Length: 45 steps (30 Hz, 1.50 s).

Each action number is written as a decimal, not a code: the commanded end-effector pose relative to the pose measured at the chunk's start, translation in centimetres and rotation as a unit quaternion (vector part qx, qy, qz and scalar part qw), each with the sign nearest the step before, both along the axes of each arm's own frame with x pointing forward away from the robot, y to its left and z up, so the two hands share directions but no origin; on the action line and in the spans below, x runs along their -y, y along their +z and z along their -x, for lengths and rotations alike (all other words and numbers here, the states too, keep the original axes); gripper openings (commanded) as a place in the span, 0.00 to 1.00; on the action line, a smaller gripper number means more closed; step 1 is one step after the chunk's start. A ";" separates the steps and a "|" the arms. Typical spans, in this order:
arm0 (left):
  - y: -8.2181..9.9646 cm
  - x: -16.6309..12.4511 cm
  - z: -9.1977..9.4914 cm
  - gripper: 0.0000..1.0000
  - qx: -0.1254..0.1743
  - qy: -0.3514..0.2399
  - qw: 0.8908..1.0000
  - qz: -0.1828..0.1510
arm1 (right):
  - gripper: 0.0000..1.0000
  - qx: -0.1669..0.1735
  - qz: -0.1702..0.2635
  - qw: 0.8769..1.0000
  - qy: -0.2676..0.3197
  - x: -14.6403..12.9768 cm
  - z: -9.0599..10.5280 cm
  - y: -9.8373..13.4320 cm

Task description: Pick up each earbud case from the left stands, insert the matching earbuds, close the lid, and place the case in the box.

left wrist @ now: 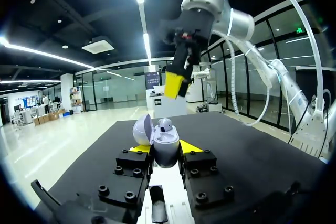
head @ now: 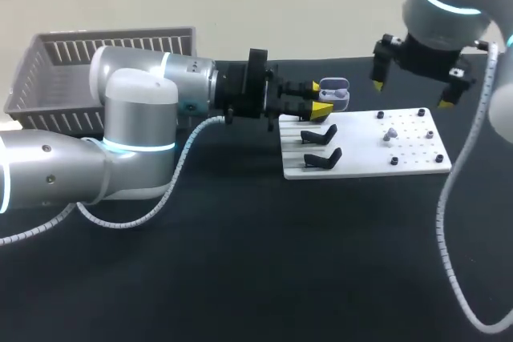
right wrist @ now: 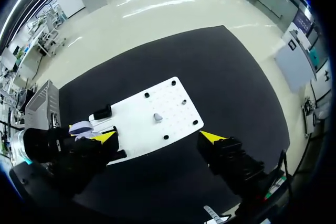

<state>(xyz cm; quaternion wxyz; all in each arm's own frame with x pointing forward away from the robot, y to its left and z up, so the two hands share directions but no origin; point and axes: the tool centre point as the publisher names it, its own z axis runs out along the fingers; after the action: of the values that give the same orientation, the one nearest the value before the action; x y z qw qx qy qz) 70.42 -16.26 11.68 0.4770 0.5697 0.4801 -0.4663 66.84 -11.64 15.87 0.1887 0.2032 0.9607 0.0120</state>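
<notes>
My left gripper (head: 318, 101) is shut on a pale lavender earbud case (head: 334, 94), held level over the back left corner of the white board (head: 417, 167). In the left wrist view the case (left wrist: 166, 148) sits between the yellow fingertips (left wrist: 192, 147), its lid (left wrist: 142, 129) tipped open and one earbud (left wrist: 165, 125) seated inside. My right gripper (head: 415, 83) hangs open and empty above the board's far right part. A loose grey-white earbud (head: 390, 132) rests on the board; the right wrist view shows this earbud (right wrist: 157, 116) below my right gripper (right wrist: 158, 137).
Three black stands (head: 319, 134) (head: 322, 158) sit on the board's left part, all empty. Small black pegs (head: 419, 111) dot its right part. A grey slatted basket (head: 64, 58) stands at the back left, behind my left arm.
</notes>
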 end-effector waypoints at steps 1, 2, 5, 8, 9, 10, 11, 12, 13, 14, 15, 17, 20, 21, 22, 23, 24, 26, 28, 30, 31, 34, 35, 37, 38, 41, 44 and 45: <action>-0.1 0.0 0.1 0.00 0.001 0.001 1.000 0.001 | 1.00 0.013 -0.052 0.998 0.025 0.6 -0.7 -1.5; -0.1 0.0 0.1 0.00 0.001 0.001 1.000 0.001 | 1.00 0.011 -0.055 0.998 0.026 0.7 -0.8 -1.9; -0.1 0.0 0.1 0.00 0.001 0.001 1.000 0.001 | 0.99 0.001 -0.060 0.998 0.030 0.9 -0.9 -3.0; -0.1 0.0 0.1 0.00 0.001 0.001 1.000 0.001 | 0.90 -0.012 -0.068 0.997 0.028 1.3 -1.2 -4.3; -0.1 0.0 0.1 0.00 0.001 0.001 1.000 0.001 | 0.85 -0.015 -0.072 0.997 0.028 1.4 -1.2 -4.6; -0.1 0.0 0.1 0.00 0.001 0.001 1.000 0.001 | 0.82 -0.017 -0.075 0.997 0.027 1.5 -1.3 -4.9; -0.1 0.0 0.1 0.00 0.001 0.001 1.000 0.001 | 0.81 -0.019 -0.078 0.996 0.027 1.5 -1.4 -5.2; -0.1 0.0 0.1 0.00 0.001 0.001 1.000 0.001 | 0.79 -0.021 -0.078 0.996 0.026 1.6 -1.4 -5.5; -0.1 0.0 0.1 0.00 0.001 0.001 1.000 0.001 | 0.78 -0.023 -0.080 0.996 0.026 1.6 -1.5 -5.8; -0.1 0.0 0.1 0.00 0.001 0.001 1.000 0.001 | 0.79 -0.026 -0.082 0.996 0.025 1.6 -1.5 -6.3; -0.1 0.0 0.1 0.00 0.001 0.001 1.000 0.001 | 0.78 -0.027 -0.084 0.996 0.025 1.6 -1.6 -6.6; -0.1 0.0 0.1 0.00 0.001 0.001 1.000 0.001 | 0.77 -0.031 -0.085 0.996 0.026 1.4 -1.7 -7.2; -0.1 0.0 0.1 0.00 0.001 0.001 1.000 0.001 | 0.73 -0.036 -0.087 0.995 0.030 1.1 -1.7 -7.7; -0.1 0.0 0.1 0.00 0.001 0.001 1.000 0.001 | 0.73 -0.038 -0.087 0.995 0.032 1.0 -1.7 -7.9; -0.1 0.0 0.1 0.00 0.001 0.001 1.000 0.001 | 0.71 -0.040 -0.089 0.995 0.032 0.9 -1.7 -8.0; -0.1 0.0 0.1 0.00 0.001 0.001 1.000 0.001 | 0.68 -0.040 -0.089 0.995 0.033 0.9 -1.8 -8.1; -0.1 0.0 0.1 0.00 0.001 0.001 1.000 0.001 | 0.65 -0.043 -0.091 0.994 0.033 0.8 -1.8 -8.3; -0.1 0.0 0.1 0.00 0.001 0.001 1.000 0.001 | 0.62 -0.046 -0.093 0.994 0.033 0.7 -2.0 -8.7; -0.1 0.0 0.1 0.00 0.001 0.001 1.000 0.001 | 0.57 -0.050 -0.094 0.994 0.034 0.6 -2.1 -9.1; -0.1 0.0 0.1 0.00 0.001 0.001 1.000 0.001 | 0.57 -0.055 -0.094 0.993 0.034 0.5 -2.3 -9.4; -0.1 0.0 0.1 0.00 0.001 0.001 1.000 0.001 | 0.57 -0.057 -0.096 0.993 0.034 0.5 -2.5 -9.6; -0.1 0.0 0.1 0.00 0.001 0.001 1.000 0.001 | 0.58 -0.064 -0.097 0.993 0.033 0.3 -2.9 -10.2; -0.1 0.0 0.1 0.00 0.001 0.001 1.000 0.001 | 0.58 -0.067 -0.097 0.992 0.033 0.3 -3.0 -10.3; -0.1 0.0 0.1 0.00 0.001 0.001 1.000 0.001 | 0.56 -0.072 -0.098 0.992 0.033 0.2 -3.1 -10.6; -0.1 0.0 0.1 0.00 0.001 0.001 1.000 0.001 | 0.52 -0.074 -0.098 0.992 0.033 0.2 -3.2 -10.8; -0.1 0.0 0.1 0.00 0.001 0.001 1.000 0.001 | 0.49 -0.080 -0.098 0.992 0.031 0.3 -3.5 -11.3; -0.1 0.0 0.1 0.00 0.001 0.001 1.000 0.001 | 0.48 -0.084 -0.099 0.991 0.027 0.5 -3.8 -11.8; -0.1 0.0 0.1 0.00 0.001 0.001 1.000 0.001 | 0.47 -0.085 -0.100 0.991 0.026 0.5 -3.9 -11.9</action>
<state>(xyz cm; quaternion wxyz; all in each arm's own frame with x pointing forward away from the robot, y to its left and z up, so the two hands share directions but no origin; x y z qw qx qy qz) 70.42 -16.26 11.68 0.4770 0.5697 0.4801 -0.4663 70.02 -12.26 4.36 0.0902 0.1967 0.9716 0.0956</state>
